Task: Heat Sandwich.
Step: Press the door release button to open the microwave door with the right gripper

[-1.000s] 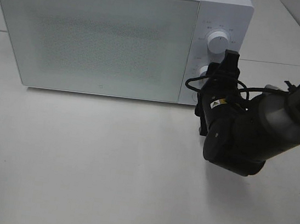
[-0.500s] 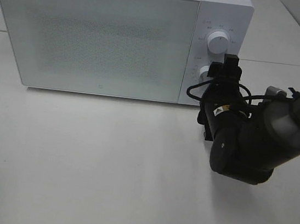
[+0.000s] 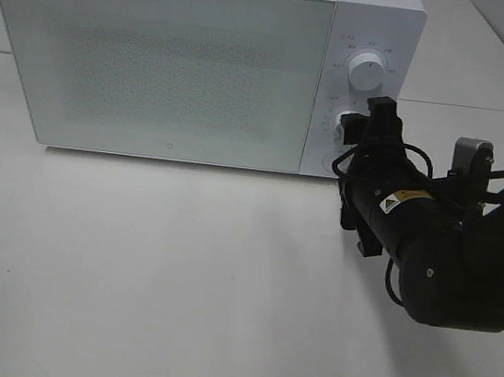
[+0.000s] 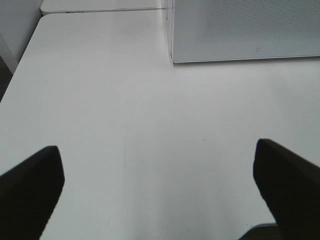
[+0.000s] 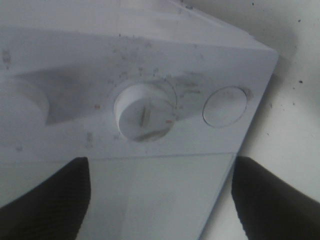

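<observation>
The sandwich is out of view. The white microwave (image 3: 157,64) stands at the back of the table with its door shut. My right gripper (image 3: 379,120) points at the control panel, just in front of the lower knob (image 3: 343,123). In the right wrist view the right gripper (image 5: 160,165) is open. Its dark fingers (image 5: 50,195) stand wide apart on either side of the lower knob (image 5: 142,112) and do not touch it. My left gripper (image 4: 156,150) is open and empty over bare table, with the microwave's (image 4: 240,30) lower front corner ahead of it.
An upper knob (image 3: 367,74) sits above the lower one on the panel. A round button (image 5: 225,106) lies beside the lower knob. The white table (image 3: 175,281) stretches in front of the microwave. The right arm's black body (image 3: 448,252) hangs over the table's right side.
The right gripper's jaws have spread wider by the lower knob. The right arm's body has swung to the right and lower. The left gripper has not changed.
</observation>
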Robot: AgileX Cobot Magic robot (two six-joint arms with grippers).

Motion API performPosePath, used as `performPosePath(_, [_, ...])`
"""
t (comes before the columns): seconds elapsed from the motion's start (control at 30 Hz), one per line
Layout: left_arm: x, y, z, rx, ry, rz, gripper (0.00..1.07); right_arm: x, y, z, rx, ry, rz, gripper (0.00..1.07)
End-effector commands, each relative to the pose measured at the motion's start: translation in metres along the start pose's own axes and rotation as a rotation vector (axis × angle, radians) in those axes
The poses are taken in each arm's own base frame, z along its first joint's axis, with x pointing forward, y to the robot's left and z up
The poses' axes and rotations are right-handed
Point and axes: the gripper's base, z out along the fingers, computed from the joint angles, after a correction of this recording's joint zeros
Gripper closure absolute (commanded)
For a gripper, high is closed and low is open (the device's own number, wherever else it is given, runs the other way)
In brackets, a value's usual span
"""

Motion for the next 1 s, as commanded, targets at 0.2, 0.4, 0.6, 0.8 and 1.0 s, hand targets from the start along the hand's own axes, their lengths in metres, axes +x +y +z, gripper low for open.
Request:
performPosePath(0.2, [0.0, -0.001, -0.002, -0.001, -0.028, -0.001, 0.09, 0.008, 0.01, -0.018, 0.137, 0.21, -0.336, 0.31])
performPosePath(0.4, [0.0, -0.001, -0.002, -0.001, -0.028, -0.001, 0.09, 0.009, 0.018, -0.037, 0.222, 0.369, -0.679, 0.31])
performPosePath(0.6, [0.0, -0.001, -0.002, -0.001, -0.028, -0.001, 0.09, 0.009, 0.022, -0.051, 0.25, 0.498, -0.897, 0.31])
performPosePath(0.8, [0.0, -0.001, -0.002, -0.001, -0.028, -0.001, 0.09, 0.012, 0.023, -0.064, 0.29, 0.685, -1.109, 0.31])
performPosePath(1.0, [0.0, -0.001, -0.002, -0.001, -0.028, -0.001, 0.09, 0.015, 0.028, -0.071, 0.343, 0.868, -1.263, 0.31])
